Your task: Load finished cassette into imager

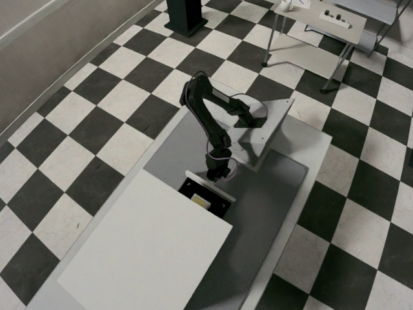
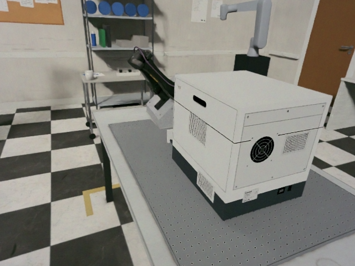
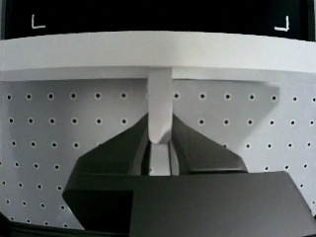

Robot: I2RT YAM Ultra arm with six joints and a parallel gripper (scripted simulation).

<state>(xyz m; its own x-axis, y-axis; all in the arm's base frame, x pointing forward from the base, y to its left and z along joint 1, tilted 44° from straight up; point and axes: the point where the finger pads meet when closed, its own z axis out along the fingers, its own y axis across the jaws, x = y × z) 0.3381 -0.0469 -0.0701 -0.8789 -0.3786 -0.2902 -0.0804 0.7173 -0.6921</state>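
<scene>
The gel imager IM (image 1: 143, 240) is a large white box on the perforated plate; it also shows in the exterior view (image 2: 243, 134). Its drawer (image 1: 208, 195) (image 3: 38, 22) stands partly out, with dark glass and white corner marks. The yellowish cassette FINISHED (image 1: 200, 201) lies on the glass, partly under the imager's edge. My gripper (image 3: 159, 118) is shut on the white handle tab (image 3: 159, 111) that sticks out from the drawer's white front panel (image 3: 158, 49). In the top view the gripper (image 1: 218, 174) sits right at the drawer front. In the exterior view the drawer is hidden behind IM.
The arm's base stands on a grey angled block (image 1: 260, 133) behind the drawer. The grey perforated plate (image 1: 266, 206) extends to the right of IM. A cart (image 1: 317, 30) and a shelf (image 2: 117, 42) stand off the table.
</scene>
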